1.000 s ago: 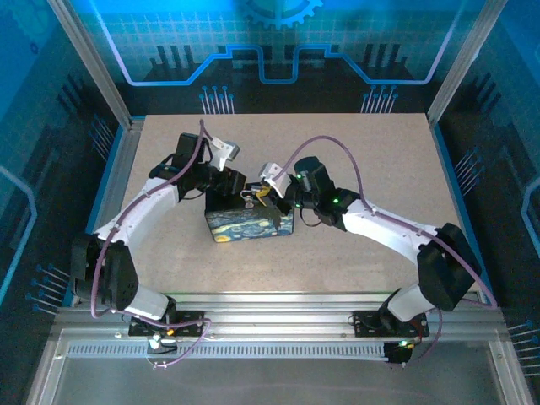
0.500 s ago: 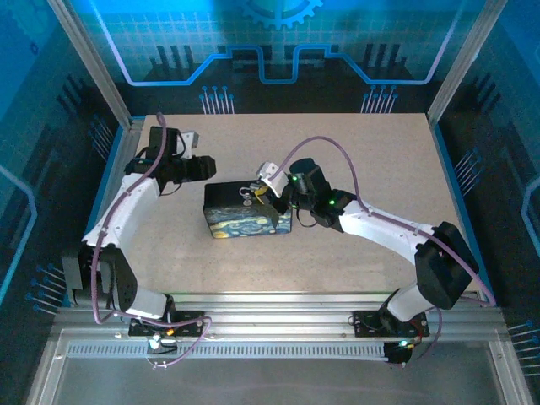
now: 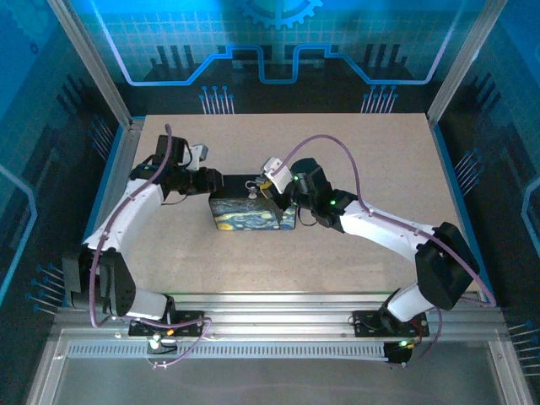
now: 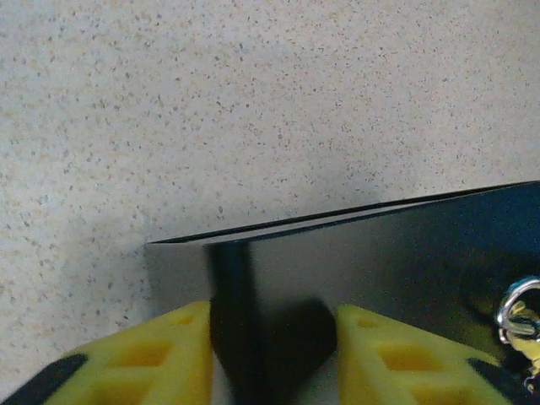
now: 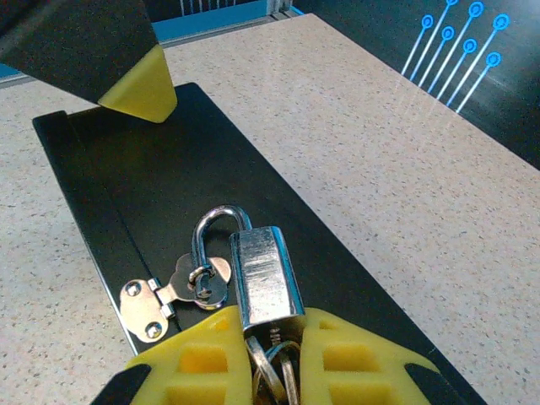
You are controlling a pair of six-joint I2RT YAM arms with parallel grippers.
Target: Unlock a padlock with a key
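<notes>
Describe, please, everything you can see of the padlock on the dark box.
The padlock is a tiny, shiny, silvery metal lock with a rectangular body and a curved shackle. It lies flat on the dark box lid, with the shackle pointing away from the wrist camera and threaded through the small silvery hasp. Key rings sit at its lower end, which the right gripper appears to pinch between its yellow fingers. Whether it is locked cannot be told.

L arm point(image 3: 135, 202) reaching inward, jaws apart, R arm point(image 3: 380, 226) bent inward, jaws pinched tight
</notes>
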